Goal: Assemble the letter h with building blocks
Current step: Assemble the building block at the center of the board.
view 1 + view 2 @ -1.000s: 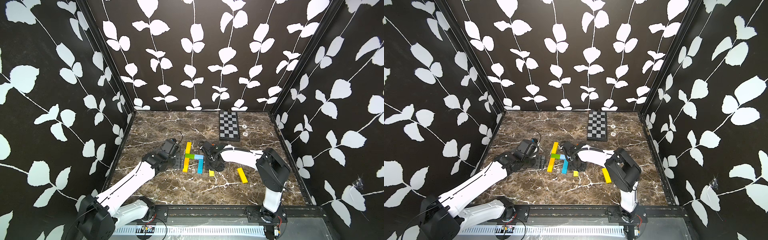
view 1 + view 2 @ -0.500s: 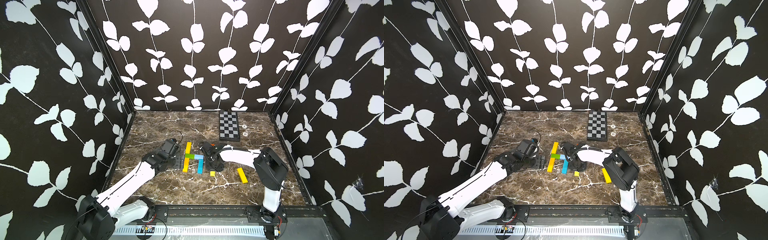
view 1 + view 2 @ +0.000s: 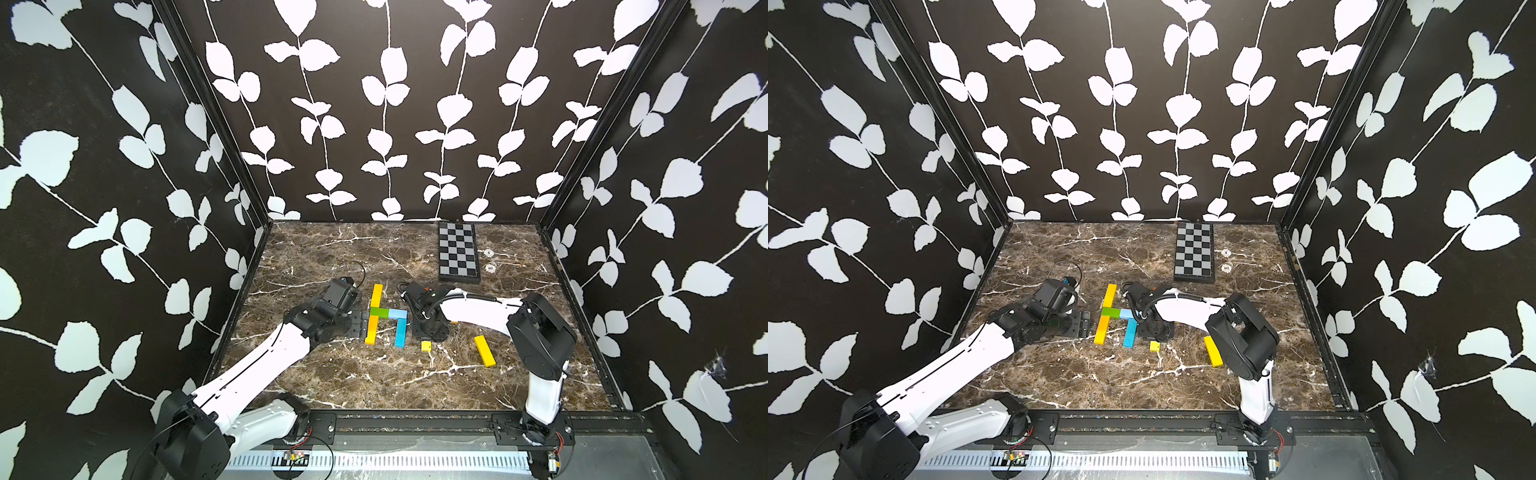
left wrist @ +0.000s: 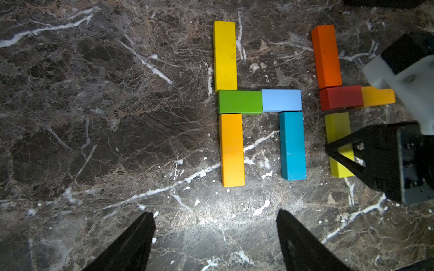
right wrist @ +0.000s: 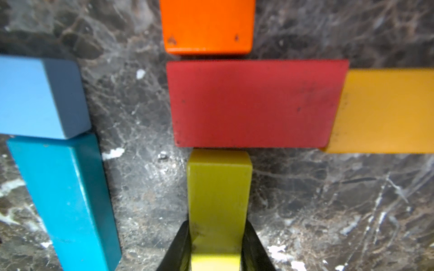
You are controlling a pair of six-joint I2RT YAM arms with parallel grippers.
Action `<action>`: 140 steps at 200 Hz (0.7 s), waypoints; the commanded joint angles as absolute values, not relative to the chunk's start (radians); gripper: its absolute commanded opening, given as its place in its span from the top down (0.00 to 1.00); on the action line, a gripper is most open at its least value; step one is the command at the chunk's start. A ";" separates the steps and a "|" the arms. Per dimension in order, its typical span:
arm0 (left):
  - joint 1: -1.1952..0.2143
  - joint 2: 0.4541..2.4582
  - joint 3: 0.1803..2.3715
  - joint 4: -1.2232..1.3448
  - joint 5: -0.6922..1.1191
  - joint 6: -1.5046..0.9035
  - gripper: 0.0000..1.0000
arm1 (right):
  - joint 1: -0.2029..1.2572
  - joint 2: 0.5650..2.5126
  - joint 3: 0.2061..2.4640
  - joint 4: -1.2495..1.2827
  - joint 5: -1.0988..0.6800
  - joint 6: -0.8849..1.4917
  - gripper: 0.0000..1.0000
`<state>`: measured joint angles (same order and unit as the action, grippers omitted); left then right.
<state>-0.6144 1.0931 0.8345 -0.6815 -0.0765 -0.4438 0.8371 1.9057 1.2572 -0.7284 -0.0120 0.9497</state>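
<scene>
Centre of counter (image 3: 374, 374), in a top view: building blocks (image 3: 379, 312) laid flat as an h; spare yellow bar (image 3: 484, 351) nearer the right edge.
Left wrist: left gripper (image 4: 215, 212) spread wide, empty.
Right wrist: right gripper (image 5: 216, 223) clamped across lime bar (image 5: 219, 187), its end just beside red bar (image 5: 256, 103).
Judged light, rigid, slick; pinch long sides.

Black fingers (image 5: 179, 248) around yellow-green block (image 5: 218, 194), seemingly against red block (image 5: 256, 103).

White shells and black joints are covering both arms (image 3: 257, 365); black wedge fingers (image 4: 133, 241) are tipping the left gripper (image 4: 215, 213); a cable (image 3: 451, 296) is looping just behind the left gripper.
</scene>
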 commanded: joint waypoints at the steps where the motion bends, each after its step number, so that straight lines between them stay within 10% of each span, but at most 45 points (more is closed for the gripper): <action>1: -0.609 1.086 0.824 -0.674 -0.070 -0.433 0.16 | 0.830 1.937 1.289 -0.750 -0.004 0.929 0.69; 65: -0.608 1.090 0.828 -0.675 -0.065 -0.432 0.16 | 0.830 1.944 1.298 -0.761 0.005 0.930 0.52; 140: -0.609 1.089 0.828 -0.673 -0.062 -0.433 0.16 | 0.815 1.934 1.276 -0.758 0.018 0.948 0.61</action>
